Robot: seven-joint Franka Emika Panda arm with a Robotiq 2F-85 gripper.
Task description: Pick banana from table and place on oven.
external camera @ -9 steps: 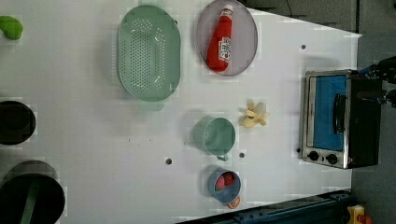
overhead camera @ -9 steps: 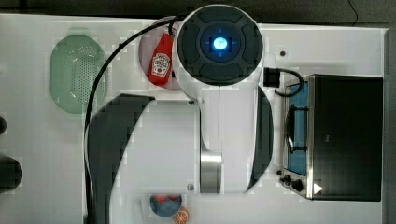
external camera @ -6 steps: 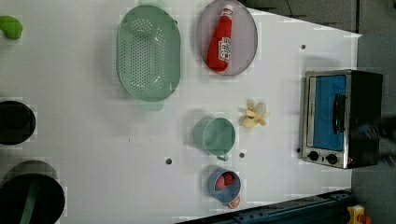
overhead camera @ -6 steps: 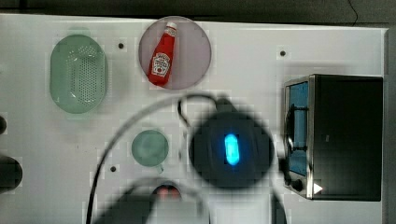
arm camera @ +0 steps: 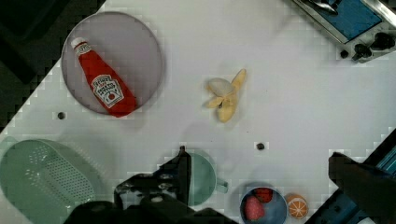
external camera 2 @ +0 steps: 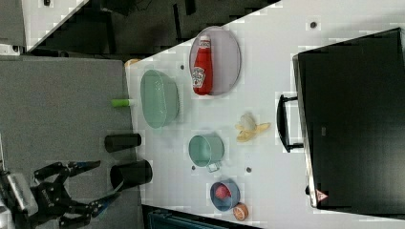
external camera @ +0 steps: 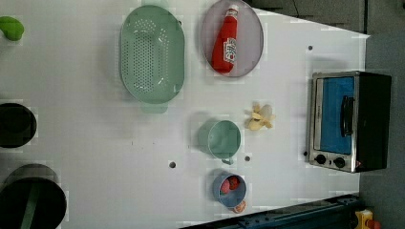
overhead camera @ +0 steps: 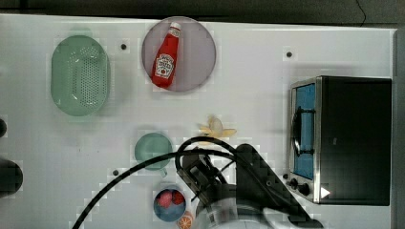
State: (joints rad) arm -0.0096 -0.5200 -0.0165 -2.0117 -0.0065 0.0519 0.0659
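The peeled banana (overhead camera: 217, 129) lies on the white table (overhead camera: 248, 95), between a green mug and the oven (overhead camera: 358, 138); I also see this banana (external camera: 260, 118) in the left view, the banana (external camera 2: 250, 128) in the right view and the banana (arm camera: 225, 95) in the wrist view. The oven's black top is bare and its blue glass door is closed. My gripper (arm camera: 258, 156) hangs open above the table, its dark fingers (arm camera: 181, 170) spread wide with nothing between them. My arm (overhead camera: 229, 200) crosses the top view's bottom middle.
A ketchup bottle (overhead camera: 166, 57) lies on a round plate (overhead camera: 196, 71). A green colander (overhead camera: 79, 74) sits at the top view's left. The green mug (overhead camera: 153, 150) and a blue bowl of fruit (overhead camera: 168, 205) stand near the arm. Black cups (overhead camera: 9, 176) line the top view's left edge.
In the top view my arm has swung from the middle down to the bottom edge, uncovering the banana and the mug. The objects on the table have not moved.
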